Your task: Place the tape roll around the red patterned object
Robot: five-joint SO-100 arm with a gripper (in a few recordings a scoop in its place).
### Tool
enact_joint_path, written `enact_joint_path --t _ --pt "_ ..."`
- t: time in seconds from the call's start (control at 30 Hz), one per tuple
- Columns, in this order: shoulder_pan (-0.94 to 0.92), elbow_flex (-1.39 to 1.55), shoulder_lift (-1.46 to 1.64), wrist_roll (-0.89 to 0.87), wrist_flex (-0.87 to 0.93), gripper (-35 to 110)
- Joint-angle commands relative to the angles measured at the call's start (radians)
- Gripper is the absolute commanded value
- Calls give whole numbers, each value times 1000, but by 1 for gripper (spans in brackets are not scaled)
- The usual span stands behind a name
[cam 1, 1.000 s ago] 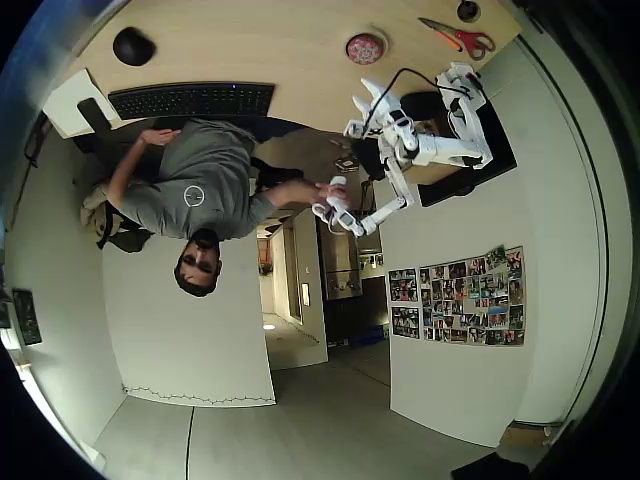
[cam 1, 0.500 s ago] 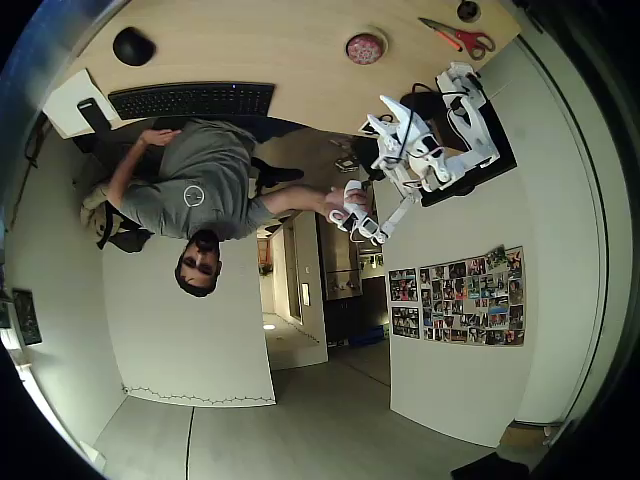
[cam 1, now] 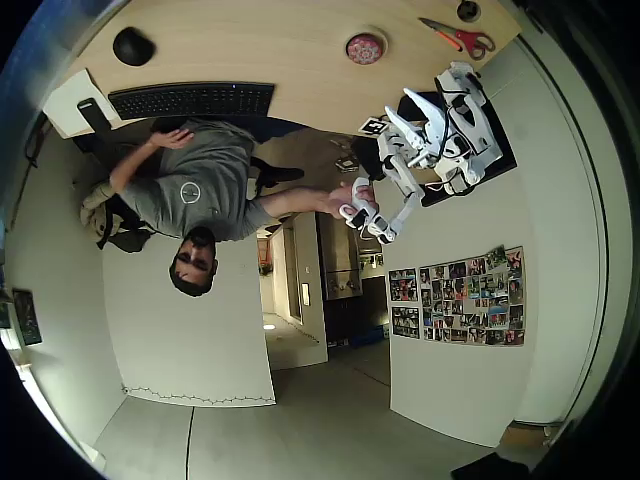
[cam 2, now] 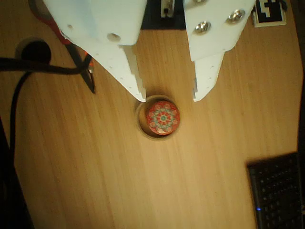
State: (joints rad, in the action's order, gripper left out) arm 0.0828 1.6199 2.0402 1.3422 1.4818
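Observation:
The red patterned object [cam 2: 163, 117] lies on the wooden desk, a small dome with a speckled flower pattern. The pale tape roll [cam 2: 141, 125] lies flat around it, with the dome inside its hole. My gripper [cam 2: 169, 98] hangs open well above them, one white finger on each side of the ring in the wrist view and nothing between them. In the overhead view the red patterned object [cam 1: 365, 48] sits near the desk's far edge, and my gripper [cam 1: 400, 125] is off to its lower right, apart from it.
Red-handled scissors [cam 1: 458, 38] lie right of the dome in the overhead view. A black keyboard [cam 1: 190, 99] and a black mouse [cam 1: 132, 46] sit at the left. A person [cam 1: 190, 190] sits at the desk. A black cable [cam 2: 28, 67] crosses the wrist view's left side.
My arm has drawn back from the red object toward its base, down and right in the overhead view. The red object has stayed where it was.

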Motion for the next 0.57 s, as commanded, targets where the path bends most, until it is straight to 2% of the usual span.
enact_joint_path --t 0.0,0.53 --pt "6 35 55 -8 3 26" --pt "61 14 -20 -12 -17 26"
